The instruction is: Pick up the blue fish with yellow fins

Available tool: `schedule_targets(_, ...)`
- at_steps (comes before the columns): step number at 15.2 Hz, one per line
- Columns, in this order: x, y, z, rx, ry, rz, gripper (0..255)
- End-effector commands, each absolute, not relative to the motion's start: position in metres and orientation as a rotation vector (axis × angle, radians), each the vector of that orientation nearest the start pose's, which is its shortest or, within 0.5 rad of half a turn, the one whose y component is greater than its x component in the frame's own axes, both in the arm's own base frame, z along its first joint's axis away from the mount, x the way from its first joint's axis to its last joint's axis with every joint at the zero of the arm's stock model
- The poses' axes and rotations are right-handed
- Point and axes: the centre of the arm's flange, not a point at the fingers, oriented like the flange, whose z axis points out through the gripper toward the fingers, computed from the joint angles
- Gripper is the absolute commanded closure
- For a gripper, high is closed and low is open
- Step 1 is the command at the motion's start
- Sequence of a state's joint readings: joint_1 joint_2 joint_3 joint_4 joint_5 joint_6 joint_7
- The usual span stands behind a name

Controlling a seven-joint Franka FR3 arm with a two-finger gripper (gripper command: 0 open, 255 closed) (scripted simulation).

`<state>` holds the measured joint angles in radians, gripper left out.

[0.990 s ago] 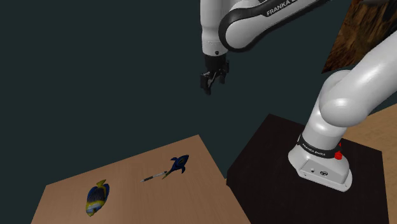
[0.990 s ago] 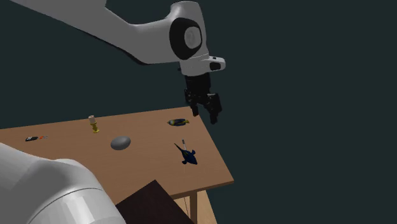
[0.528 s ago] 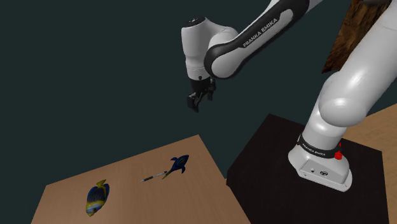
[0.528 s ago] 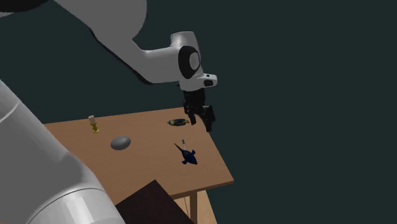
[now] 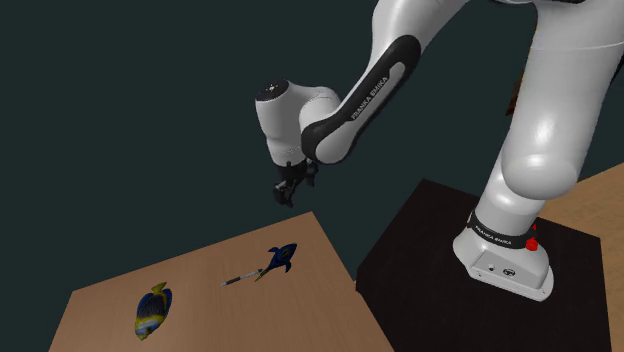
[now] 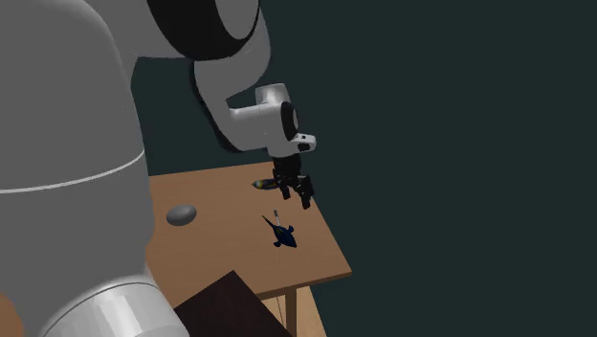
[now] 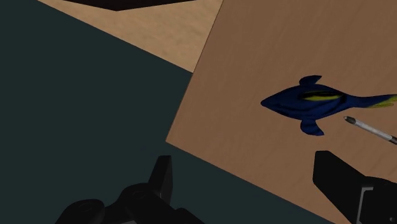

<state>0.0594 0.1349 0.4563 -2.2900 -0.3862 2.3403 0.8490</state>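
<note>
My black two-finger claw [image 5: 287,192] hangs in the air with its fingers spread apart and nothing between them. Below and ahead of it lies a dark navy fish with a yellow stripe and yellow tail [image 7: 312,105], flat on the brown wooden table [image 7: 267,51] near the table's corner. That navy fish [image 5: 281,258] is my landmark.

A thin pen-like tool [image 5: 240,278] lies just beside the navy fish's tail. The fish I am after, blue-bodied with yellow fins and a pale band [image 5: 153,310], lies flat on the same table [image 5: 250,320], past that tool from the navy fish and well apart from my claw.

In the second exterior view my claw [image 6: 293,190] overlaps the yellow-finned fish [image 6: 258,183], which lies beyond the navy fish [image 6: 279,233]. A grey rounded lump [image 6: 181,214] sits well apart from the navy fish.
</note>
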Motion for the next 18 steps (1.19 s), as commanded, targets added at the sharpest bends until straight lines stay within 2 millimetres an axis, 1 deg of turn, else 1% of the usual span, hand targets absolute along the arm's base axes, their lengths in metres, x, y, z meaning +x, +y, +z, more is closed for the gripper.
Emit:
schedule_targets(1,0.463,0.266,0.271,-3.346,0.092,-0.138,0)
schedule_targets(14,0.516,0.356,0.128,-3.398,0.084,-0.119,0)
schedule_targets(18,0.517,0.358,0.11,-3.4,0.084,-0.119,0)
